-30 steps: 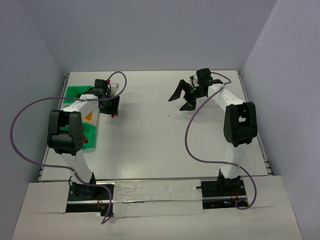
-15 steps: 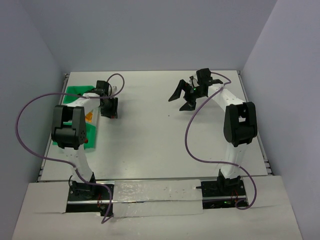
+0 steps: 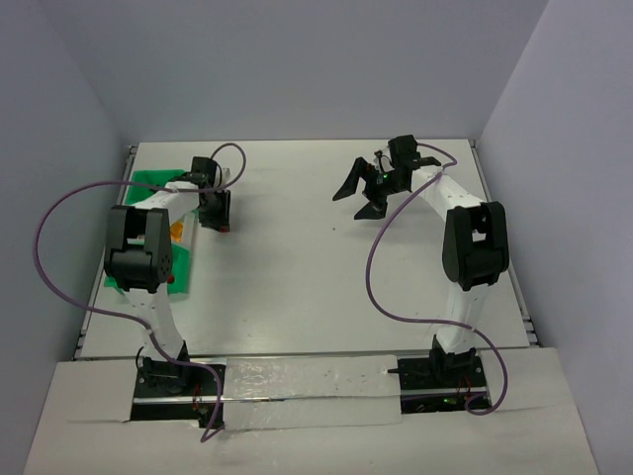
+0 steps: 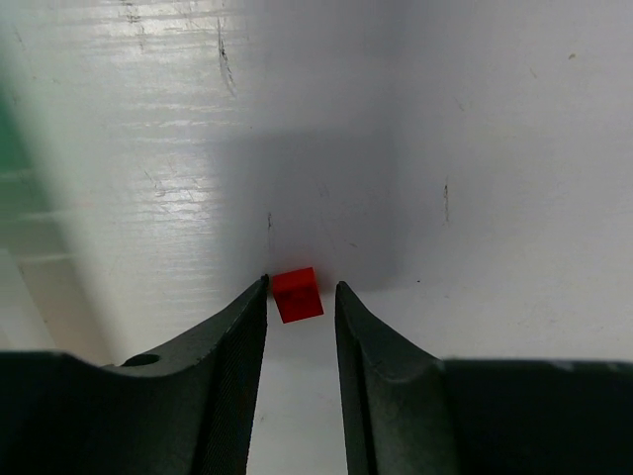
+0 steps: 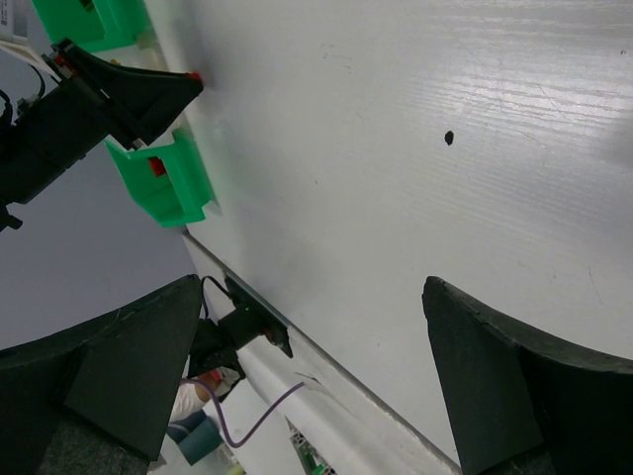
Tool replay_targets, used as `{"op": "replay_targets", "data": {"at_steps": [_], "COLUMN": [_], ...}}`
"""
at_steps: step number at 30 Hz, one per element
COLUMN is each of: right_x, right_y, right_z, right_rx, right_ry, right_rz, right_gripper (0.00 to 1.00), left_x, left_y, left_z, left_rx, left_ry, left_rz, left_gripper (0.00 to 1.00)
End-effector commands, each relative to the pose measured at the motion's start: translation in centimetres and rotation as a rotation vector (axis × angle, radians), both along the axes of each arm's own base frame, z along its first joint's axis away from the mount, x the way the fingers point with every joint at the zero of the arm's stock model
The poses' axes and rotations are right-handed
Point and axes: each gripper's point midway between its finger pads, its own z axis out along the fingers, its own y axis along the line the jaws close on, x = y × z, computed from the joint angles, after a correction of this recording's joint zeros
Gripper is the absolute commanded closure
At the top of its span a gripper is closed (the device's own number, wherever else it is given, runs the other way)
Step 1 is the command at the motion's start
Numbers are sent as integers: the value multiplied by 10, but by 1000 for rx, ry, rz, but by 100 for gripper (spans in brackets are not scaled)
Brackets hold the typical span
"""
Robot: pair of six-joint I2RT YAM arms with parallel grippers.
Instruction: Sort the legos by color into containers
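Observation:
A small red lego (image 4: 297, 294) lies on the white table between the fingertips of my left gripper (image 4: 301, 287). The jaws stand narrowly open around it, the left tip at its corner and a gap on the right side. In the top view, the left gripper (image 3: 216, 212) is low over the table, just right of the containers. These containers are a far green bin (image 3: 148, 181), a whitish middle bin (image 3: 179, 237) holding orange-yellow pieces, and a near green bin (image 3: 179, 269) holding a red piece. My right gripper (image 3: 362, 192) hovers wide open at the back right, with nothing in it.
The right wrist view shows the near green bin (image 5: 163, 188) with a red brick inside, and the left gripper (image 5: 124, 94) beyond it. Purple cables loop beside both arms. A grey wall stands close on the left of the bins.
The left gripper has sunk lower beside the bins and its jaws have narrowed around the red lego. The left elbow swung slightly. The right arm has not moved.

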Motion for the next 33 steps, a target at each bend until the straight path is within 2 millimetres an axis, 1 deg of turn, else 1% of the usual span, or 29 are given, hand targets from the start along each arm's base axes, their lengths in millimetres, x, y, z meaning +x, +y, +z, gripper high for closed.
{"op": "replay_targets", "data": {"at_steps": [1,4,6,8,11,14,15,16,17,18,20,21,22,24,25,27,29,30,31,33], "right_x": [5,5,5,5,5,4,4,4,4,3,2,1,1,-2,-3,-4,-7,-8,-9,-13], "right_y": [2,2,1,1,1,1,0,-1,-2,-3,-5,-6,-7,-10,-12,-17,-20,-22,-24,-27], "right_z": [23,24,24,23,22,23,23,25,26,25,30,33,37,40,41,45,48,48,50,51], "right_rx": [27,30,29,28,28,20,13,8,7,-8,-18,-24,-32,-53,-72,-119,-142,-156,-175,-210], "right_ry": [-61,-58,-59,-57,-55,-62,-67,-79,-79,-89,-110,-126,-145,-160,-173,-213,-232,-238,-255,-275], "right_rz": [5,6,7,7,6,7,5,5,4,3,2,4,7,15,20,35,45,46,52,63], "right_gripper": [0,0,0,0,0,0,0,0,0,0,0,0,0,0,0,0,0,0,0,0], "left_x": [7,7,4,1,-7,-13,-14,-16,-17,-19,-23,-27,-33,-42,-50,-73,-85,-94,-104,-116], "left_y": [2,1,3,3,2,-9,-14,-25,-25,-36,-41,-39,-35,-19,-12,7,29,38,54,76], "left_z": [-4,-5,-6,-6,-7,3,10,27,27,50,83,98,114,132,142,163,170,169,167,163], "left_rx": [18,21,27,28,25,-29,-52,-92,-88,-131,-153,-155,-165,-180,-187,-182,-173,-169,-156,-148], "left_ry": [5,7,11,14,29,18,7,-24,-24,-77,-151,-185,-215,-251,-269,-312,-325,-315,-300,-286], "left_rz": [11,6,4,-1,-13,-63,-87,-125,-137,-191,-238,-266,-275,-272,-280,-287,-251,-245,-227,-180], "left_gripper": [60,63,69,76,90,100,100,100,100,100,100,100,100,100,100,100,100,100,100,100]}}
